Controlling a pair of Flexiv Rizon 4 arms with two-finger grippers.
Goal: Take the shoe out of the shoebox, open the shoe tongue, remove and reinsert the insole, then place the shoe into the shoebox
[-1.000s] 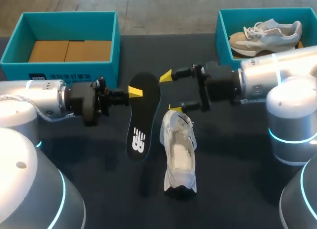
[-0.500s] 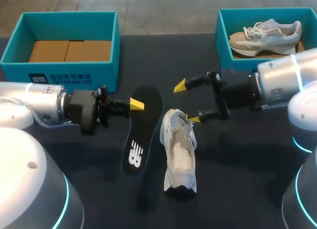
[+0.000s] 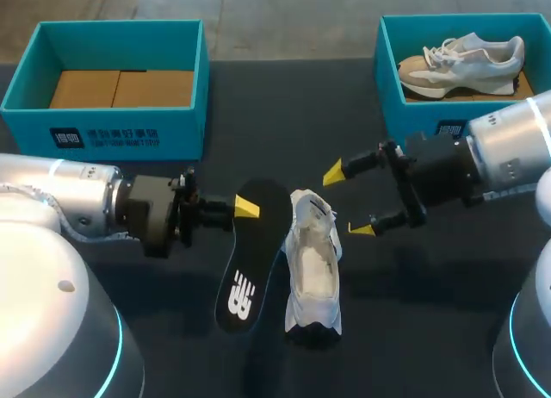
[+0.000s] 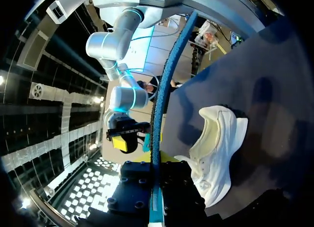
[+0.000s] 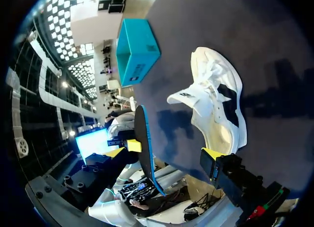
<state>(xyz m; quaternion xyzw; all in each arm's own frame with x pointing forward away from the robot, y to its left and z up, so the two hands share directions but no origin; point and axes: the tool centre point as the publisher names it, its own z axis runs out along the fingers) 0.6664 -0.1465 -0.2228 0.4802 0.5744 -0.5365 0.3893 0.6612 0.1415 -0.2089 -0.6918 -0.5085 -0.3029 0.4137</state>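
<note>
Here the left gripper [image 3: 248,210] is clenched on the black insole [image 3: 250,264] near its far end, the insole hanging tilted just left of the white shoe [image 3: 314,282] lying mid-table. The right gripper [image 3: 349,200] hovers spread at the shoe's right, holding nothing. The risk is that the pinched, floppy insole twists and catches the collar, since nothing steadies the shoe.

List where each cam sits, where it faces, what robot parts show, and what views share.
Head: fixed above and behind, looking down at the table; left gripper shut on the insole, right gripper open.
Left wrist: mounted behind the left gripper, looking along the edge-on insole toward the shoe; own fingers show.
Right wrist: behind the right gripper, facing shoe and insole; both own tips show.
Shared: shoe and insole in all three.
</note>
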